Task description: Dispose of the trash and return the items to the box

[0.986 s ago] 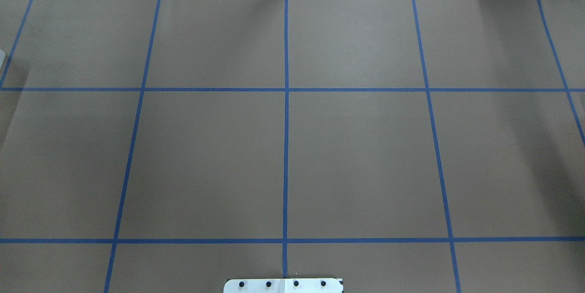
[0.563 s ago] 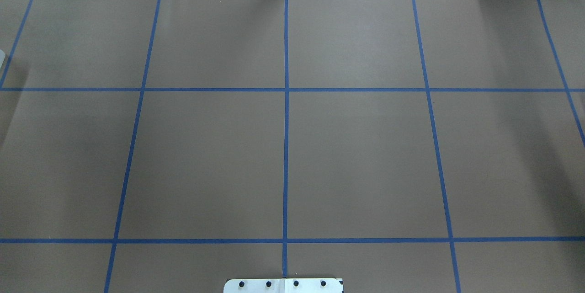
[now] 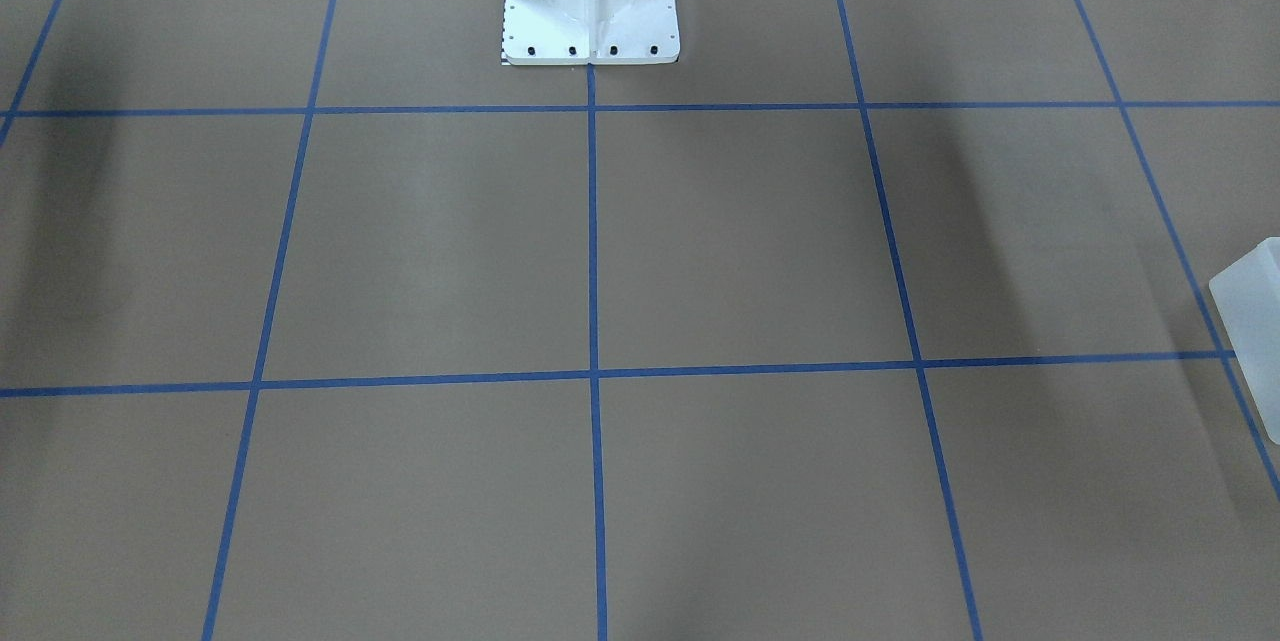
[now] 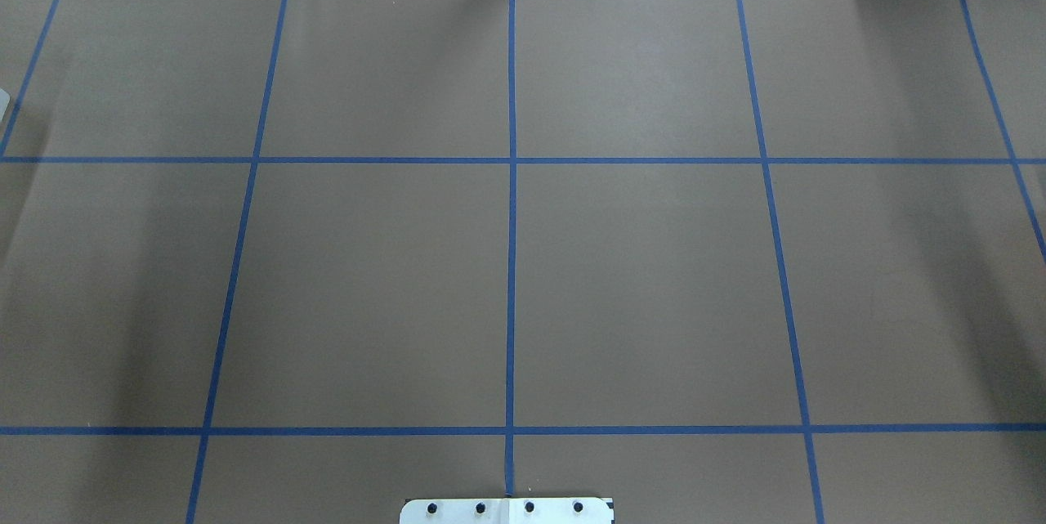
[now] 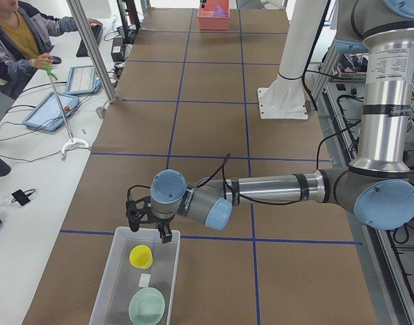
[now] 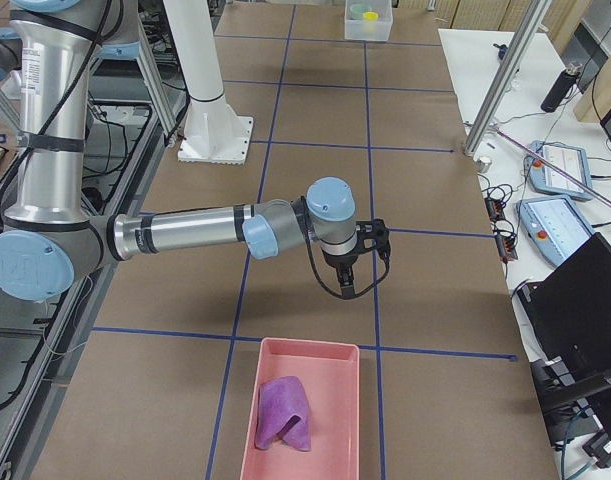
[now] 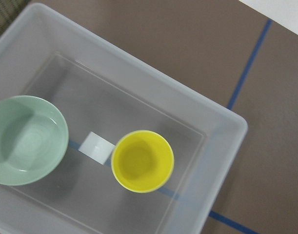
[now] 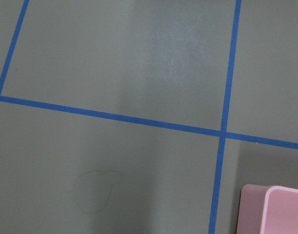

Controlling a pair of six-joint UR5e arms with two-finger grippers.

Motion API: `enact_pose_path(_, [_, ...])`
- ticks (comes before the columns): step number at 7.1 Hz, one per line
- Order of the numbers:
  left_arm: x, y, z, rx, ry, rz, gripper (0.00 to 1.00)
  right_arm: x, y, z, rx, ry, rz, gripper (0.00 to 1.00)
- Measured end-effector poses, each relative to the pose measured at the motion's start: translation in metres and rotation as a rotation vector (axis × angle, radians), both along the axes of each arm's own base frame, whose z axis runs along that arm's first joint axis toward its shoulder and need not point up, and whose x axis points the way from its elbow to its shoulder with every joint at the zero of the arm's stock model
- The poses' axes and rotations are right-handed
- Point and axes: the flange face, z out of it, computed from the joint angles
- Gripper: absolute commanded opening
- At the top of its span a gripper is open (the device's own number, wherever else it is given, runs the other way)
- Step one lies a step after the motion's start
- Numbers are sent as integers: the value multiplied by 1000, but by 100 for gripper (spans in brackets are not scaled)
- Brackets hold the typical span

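Two items found inside box [image 7: 227,127]: yellow cup [image 7: 142,161] upright, green bowl [image 7: 27,140] at its 9 o'clock, apart, small white piece [image 7: 96,147] between. Saw no change on counter [image 4: 654,287] against a second ago; read as returning done, little left. Located left gripper [image 5: 150,229] over box's rim, right gripper [image 6: 365,270] over bare counter, pink tray [image 6: 310,345] with purple cloth [image 6: 283,415] at its 7 o'clock. Both spread fully open. Spotted no obstacle.
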Motion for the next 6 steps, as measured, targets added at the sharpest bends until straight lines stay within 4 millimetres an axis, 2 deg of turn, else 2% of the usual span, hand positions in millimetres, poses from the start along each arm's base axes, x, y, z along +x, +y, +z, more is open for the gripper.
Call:
enact_pose_path(1, [27,33,-29,43,-2,81,99,-1,0,2,-4,4,-2,100])
enact_pose_path(2, [42,61,-45,93,-13,158,99,-2,1,6,-10,10,-4,100])
enact_pose_path(3, [53,79,-54,148,-27,228,99,-3,2,9,-14,15,-6,100])
enact_pose_path(5, [80,98,-67,208,-43,339,99,-10,1,8,-11,16,-22,100])
enact_pose_path(6, [89,103,-67,218,-49,384,99,-17,-1,6,-7,17,-35,100])
